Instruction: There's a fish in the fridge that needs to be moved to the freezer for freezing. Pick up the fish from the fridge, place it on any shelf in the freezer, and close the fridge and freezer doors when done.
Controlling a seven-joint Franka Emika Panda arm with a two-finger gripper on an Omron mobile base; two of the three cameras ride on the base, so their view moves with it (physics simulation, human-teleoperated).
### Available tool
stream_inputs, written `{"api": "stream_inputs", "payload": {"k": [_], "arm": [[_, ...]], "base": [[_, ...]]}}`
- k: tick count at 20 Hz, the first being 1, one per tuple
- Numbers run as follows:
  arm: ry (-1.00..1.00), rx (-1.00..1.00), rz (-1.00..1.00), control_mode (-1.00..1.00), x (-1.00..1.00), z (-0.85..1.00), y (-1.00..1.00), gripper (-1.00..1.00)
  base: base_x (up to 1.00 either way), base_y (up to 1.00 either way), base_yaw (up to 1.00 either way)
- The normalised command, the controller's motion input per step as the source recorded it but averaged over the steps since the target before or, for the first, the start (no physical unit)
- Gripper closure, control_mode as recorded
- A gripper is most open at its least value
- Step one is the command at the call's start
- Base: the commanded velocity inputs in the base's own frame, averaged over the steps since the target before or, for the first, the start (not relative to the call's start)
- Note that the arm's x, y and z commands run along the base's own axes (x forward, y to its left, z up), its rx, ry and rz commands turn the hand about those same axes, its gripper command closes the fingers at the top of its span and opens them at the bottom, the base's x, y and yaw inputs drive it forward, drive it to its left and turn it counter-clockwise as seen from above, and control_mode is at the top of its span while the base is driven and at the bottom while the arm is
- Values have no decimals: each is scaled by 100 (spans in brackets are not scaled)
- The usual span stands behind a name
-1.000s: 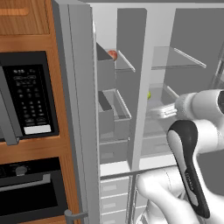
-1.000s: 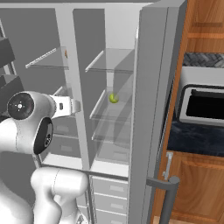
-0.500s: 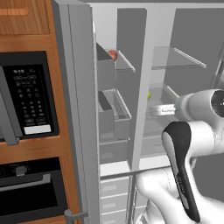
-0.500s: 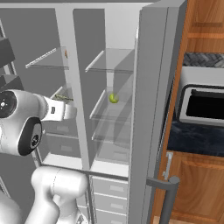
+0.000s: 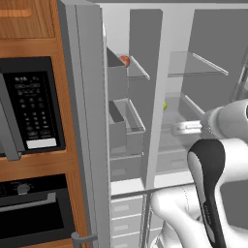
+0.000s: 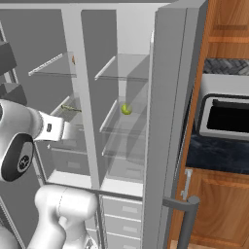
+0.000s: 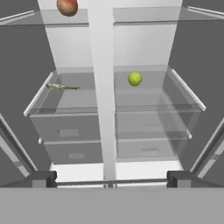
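Note:
The tall grey unit stands with both doors swung wide. The fish (image 7: 63,87), thin and greenish, lies on a clear shelf of the narrower left section, the freezer (image 7: 41,94); it also shows as the fish (image 6: 71,109). The wider right section is the fridge (image 7: 183,92). My gripper (image 7: 111,179) is open with nothing between its fingers. It hovers in front of the centre divider, apart from the fish. My gripper (image 5: 174,128) and gripper (image 6: 74,131) point into the unit. The freezer door (image 5: 89,121) carries grey bins. The fridge door (image 6: 170,121) stands edge-on.
A red apple (image 7: 67,6) sits on the freezer's upper shelf. A green lime (image 7: 134,78) rests on a fridge shelf. A black wall oven (image 5: 34,104) in wood cabinets is to the left. A dark counter (image 6: 214,155) is to the right. The door handle (image 6: 187,214) sticks out low.
My arm has drawn back a little from the shelves, the gripper staying open. The fish, apple and lime have not moved.

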Motion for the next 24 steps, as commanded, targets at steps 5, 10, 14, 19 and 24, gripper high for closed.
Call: {"api": "stream_inputs", "payload": {"k": [5, 10, 14, 19, 24], "arm": [[-11, 0, 0, -100, -57, -2, 0, -100], [-1, 0, 0, 100, -2, -28, 3, -100], [0, 0, 0, 100, 0, 0, 0, -100], [0, 0, 0, 100, 0, 0, 0, -100], [0, 0, 0, 100, 0, 0, 0, -100]], "base": [[0, 0, 0], [1, 2, 0], [-15, 0, 0], [-72, 0, 0], [-59, 0, 0]]}}
